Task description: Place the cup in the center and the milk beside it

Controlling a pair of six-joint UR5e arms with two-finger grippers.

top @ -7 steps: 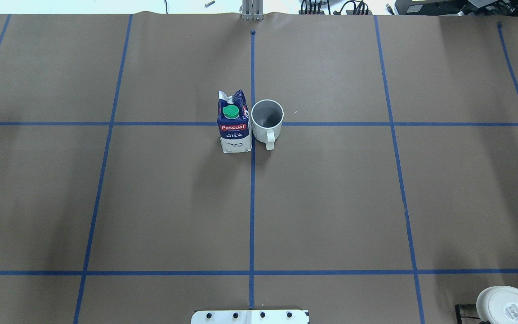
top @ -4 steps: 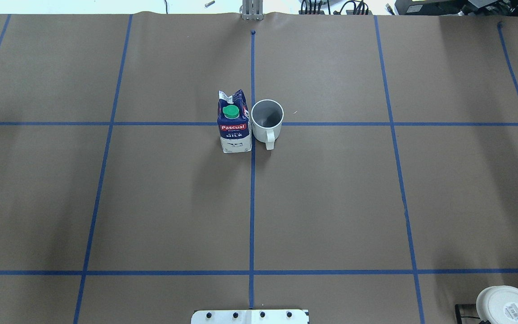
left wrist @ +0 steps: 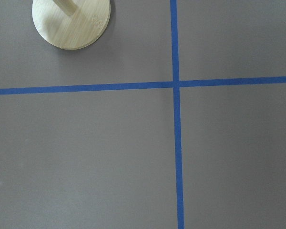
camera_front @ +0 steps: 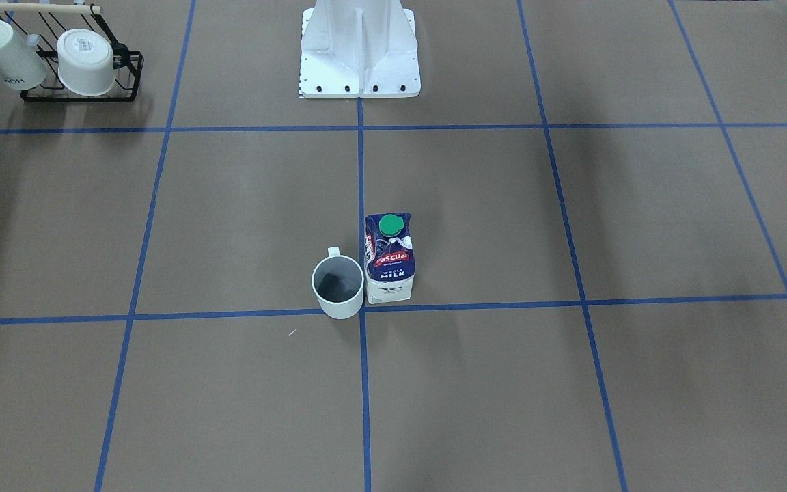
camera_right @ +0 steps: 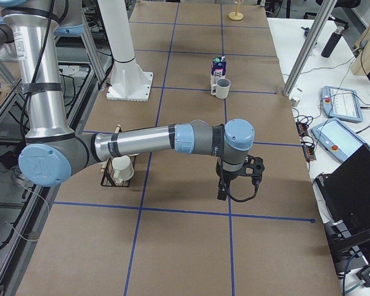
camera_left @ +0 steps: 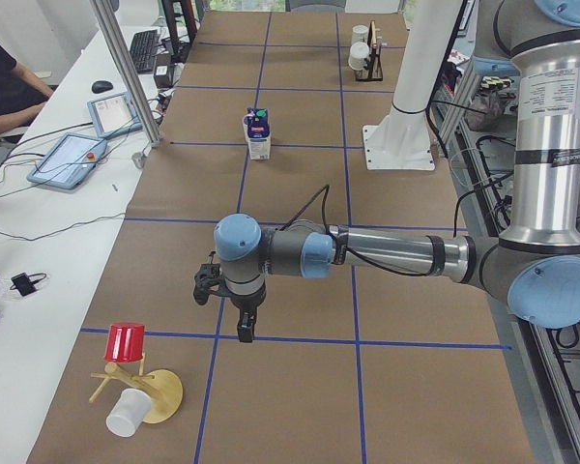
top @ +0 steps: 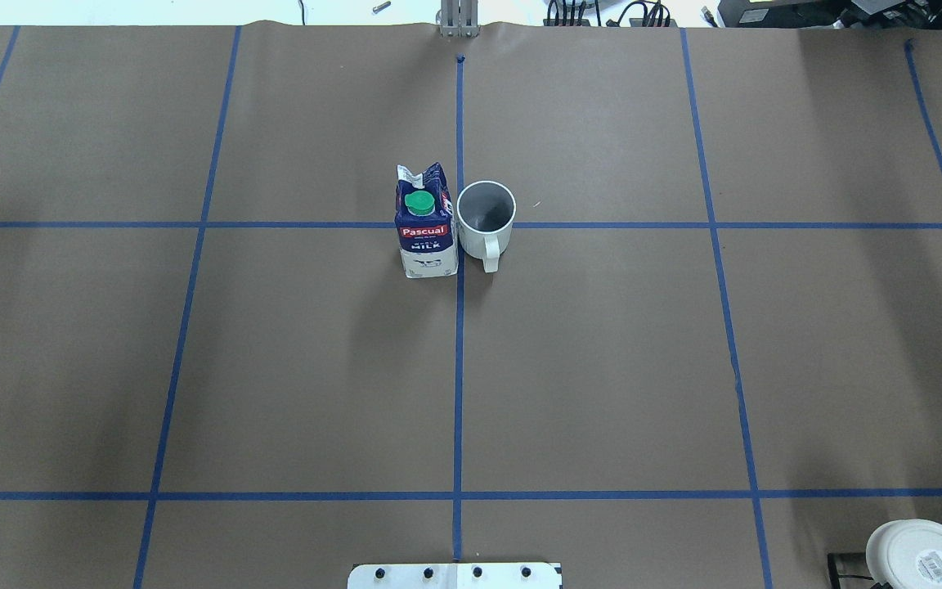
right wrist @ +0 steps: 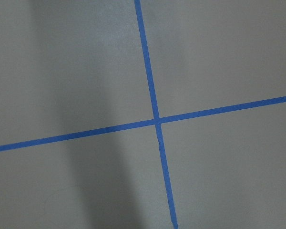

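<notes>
The plain white cup (top: 486,214) stands upright at the table's centre, on the crossing of the blue tape lines, handle toward the robot. The milk carton (top: 426,229) with its green cap stands upright right beside it, on the cup's left in the overhead view, almost touching. Both also show in the front-facing view, the cup (camera_front: 337,290) and the milk (camera_front: 389,263). The left gripper (camera_left: 244,329) shows only in the exterior left view, the right gripper (camera_right: 222,194) only in the exterior right view. Both hang over bare table far from the two objects. They are both open.
A black rack (camera_front: 79,92) with two other white mugs stands near the robot base (camera_front: 359,48). A wooden mug tree (camera_left: 159,396) with a red cup (camera_left: 126,343) and a white cup (camera_left: 126,418) stands at the left end. Its round base (left wrist: 70,21) shows in the left wrist view.
</notes>
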